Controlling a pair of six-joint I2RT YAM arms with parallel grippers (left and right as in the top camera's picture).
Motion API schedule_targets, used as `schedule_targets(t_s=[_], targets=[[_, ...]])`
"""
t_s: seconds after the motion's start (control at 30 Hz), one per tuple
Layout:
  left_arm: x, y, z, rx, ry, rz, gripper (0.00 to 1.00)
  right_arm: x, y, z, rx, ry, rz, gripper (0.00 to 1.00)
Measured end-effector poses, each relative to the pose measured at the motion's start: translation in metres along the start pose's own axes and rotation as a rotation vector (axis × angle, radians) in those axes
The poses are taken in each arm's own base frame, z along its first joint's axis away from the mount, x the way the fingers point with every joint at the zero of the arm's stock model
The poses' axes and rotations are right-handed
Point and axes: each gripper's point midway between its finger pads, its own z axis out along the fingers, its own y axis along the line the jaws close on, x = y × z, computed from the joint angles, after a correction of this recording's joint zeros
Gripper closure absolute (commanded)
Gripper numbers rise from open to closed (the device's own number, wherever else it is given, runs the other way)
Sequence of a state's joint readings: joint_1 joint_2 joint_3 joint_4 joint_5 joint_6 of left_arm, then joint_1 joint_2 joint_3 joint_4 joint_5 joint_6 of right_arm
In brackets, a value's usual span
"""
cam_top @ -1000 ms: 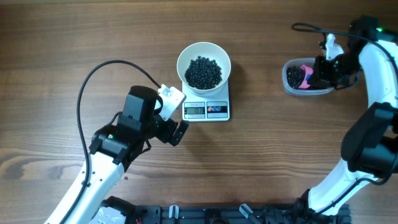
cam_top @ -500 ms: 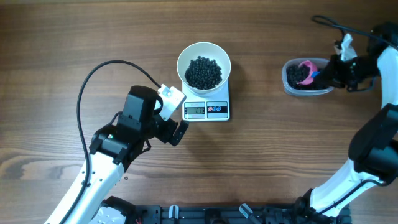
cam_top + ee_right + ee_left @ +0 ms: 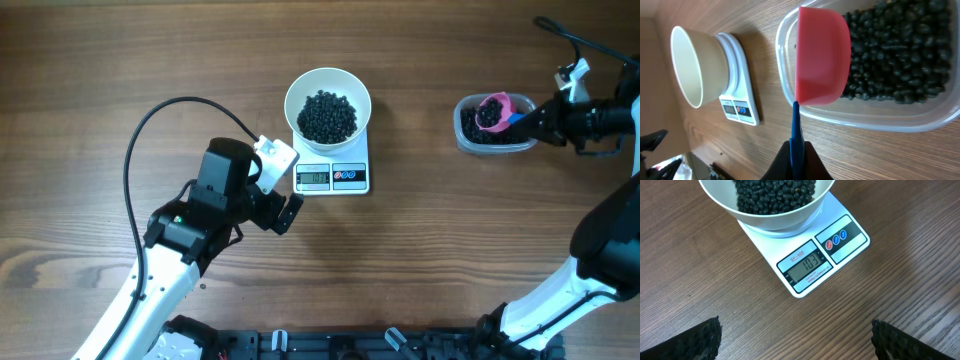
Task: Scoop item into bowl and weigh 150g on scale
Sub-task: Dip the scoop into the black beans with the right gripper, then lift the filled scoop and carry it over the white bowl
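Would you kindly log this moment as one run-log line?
bowl: on scale, holding beans | display: 103 | right fingers: shut on scoop, loaded, over tub | left fingers: open, empty

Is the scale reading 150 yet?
No, the scale reads 103, with the bowl of black beans sitting on it.

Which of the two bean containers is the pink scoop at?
The clear plastic tub on the right, with the pink scoop over it; the white bowl sits on the scale.
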State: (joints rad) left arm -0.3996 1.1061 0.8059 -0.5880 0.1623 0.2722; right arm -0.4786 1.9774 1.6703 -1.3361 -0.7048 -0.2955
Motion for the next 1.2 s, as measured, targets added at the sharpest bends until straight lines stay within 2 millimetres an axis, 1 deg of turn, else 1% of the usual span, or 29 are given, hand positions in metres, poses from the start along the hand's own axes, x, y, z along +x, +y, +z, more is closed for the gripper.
schedule_targets(t_s=[0.13,0.2,0.33,0.43,0.57,0.67,1.03,1.2], targets=[[0.0,0.0,0.0,0.0,0.0,0.0,0.0,0.001,0.005,-0.002,-0.021,-0.002,-0.01,0.96],[0.0,0.0,0.0,0.0,0.0,0.0,0.0,0.002,0.011,-0.004,-0.042,-0.009,-0.019,0.96],[0.0,0.0,0.0,0.0,0.0,0.0,0.0,0.0,0.036,-0.011,-0.132,-0.043,-0.056,0.96],[0.0,0.0,0.0,0.0,0.0,0.0,0.0,0.0,0.052,-0.009,-0.18,-0.046,-0.081,0.96],[0.0,0.0,0.0,0.0,0.0,0.0,0.0,0.003,0.079,0.007,-0.223,-0.006,-0.136,0.96],[0.0,0.0,0.0,0.0,0.0,0.0,0.0,0.007,0.104,0.025,-0.248,0.03,-0.199,0.96],[0.0,0.0,0.0,0.0,0.0,0.0,0.0,0.018,0.178,0.081,-0.289,0.106,-0.337,0.96],[0.0,0.0,0.0,0.0,0.0,0.0,0.0,0.021,0.215,0.097,-0.312,0.113,-0.398,0.96]])
